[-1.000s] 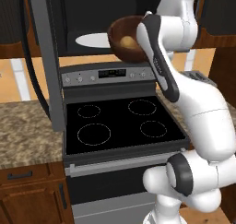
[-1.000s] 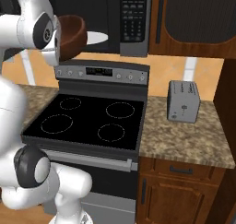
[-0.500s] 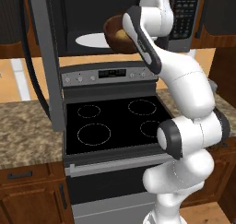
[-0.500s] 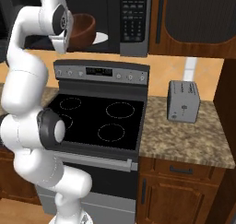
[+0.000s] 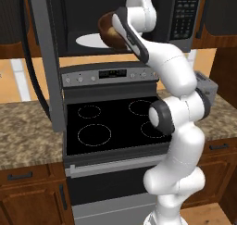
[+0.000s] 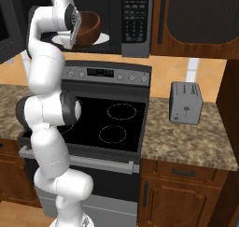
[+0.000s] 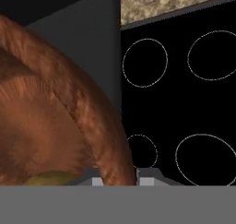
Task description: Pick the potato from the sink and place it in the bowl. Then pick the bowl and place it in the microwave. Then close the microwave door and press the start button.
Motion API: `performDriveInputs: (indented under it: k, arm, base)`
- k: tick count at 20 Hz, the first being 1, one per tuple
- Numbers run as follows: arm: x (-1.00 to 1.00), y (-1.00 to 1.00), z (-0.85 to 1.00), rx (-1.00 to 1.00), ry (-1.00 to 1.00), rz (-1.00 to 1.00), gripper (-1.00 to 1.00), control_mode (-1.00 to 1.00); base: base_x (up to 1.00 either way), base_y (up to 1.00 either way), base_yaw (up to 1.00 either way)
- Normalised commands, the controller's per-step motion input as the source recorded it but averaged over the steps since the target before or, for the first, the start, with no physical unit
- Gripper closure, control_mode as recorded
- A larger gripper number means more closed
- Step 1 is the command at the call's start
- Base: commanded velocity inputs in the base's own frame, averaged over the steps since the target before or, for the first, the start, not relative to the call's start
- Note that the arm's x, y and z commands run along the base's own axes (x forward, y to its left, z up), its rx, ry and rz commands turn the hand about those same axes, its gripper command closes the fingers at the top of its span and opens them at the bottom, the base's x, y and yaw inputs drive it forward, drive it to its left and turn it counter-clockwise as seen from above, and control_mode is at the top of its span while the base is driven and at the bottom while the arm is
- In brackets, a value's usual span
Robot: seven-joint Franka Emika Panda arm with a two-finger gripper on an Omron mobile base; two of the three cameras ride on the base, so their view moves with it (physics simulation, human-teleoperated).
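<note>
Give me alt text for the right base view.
The white arm holds the brown bowl up at the open microwave, above the black stove. A grey toaster sits on the granite counter to the right.

A black-topped stove [image 5: 115, 124] (four ringed burners) adjoins speckled counter [image 6: 186, 144] bearing a grey toaster [image 6: 186, 102].

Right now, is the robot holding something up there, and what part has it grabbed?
Yes. The tool holds the bowl by its rim, up at the open microwave. Something yellowish, likely the potato, sits inside.
</note>
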Motion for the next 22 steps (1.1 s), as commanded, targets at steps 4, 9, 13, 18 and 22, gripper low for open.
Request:
performDriveInputs:
  k: [4,9,13,18,22]
  arm:
    - [0.64,0.18,-0.13,0.01,-0.05,0.0,1.0,-1.0]
    - [0.67,0.19,-0.53,0.0,0.0,0.0,-1.0,-1.0]
    - [0.02,0.0,-0.36,0.0,-0.04,0.0,-1.0,-1.0]
    - [-0.1,0.0,-0.53,0.0,-0.18,0.0,-1.0,-1.0]
    - [-0.87,-0.03,-0.56,0.0,-0.32,0.0,-1.0,-1.0]
  base:
    - [0.0,0.0,0.0]
    - [0.0,0.0,0.0]
    - [0.0,0.0,0.0]
    - [0.0,0.0,0.0]
    - [0.0,0.0,0.0]
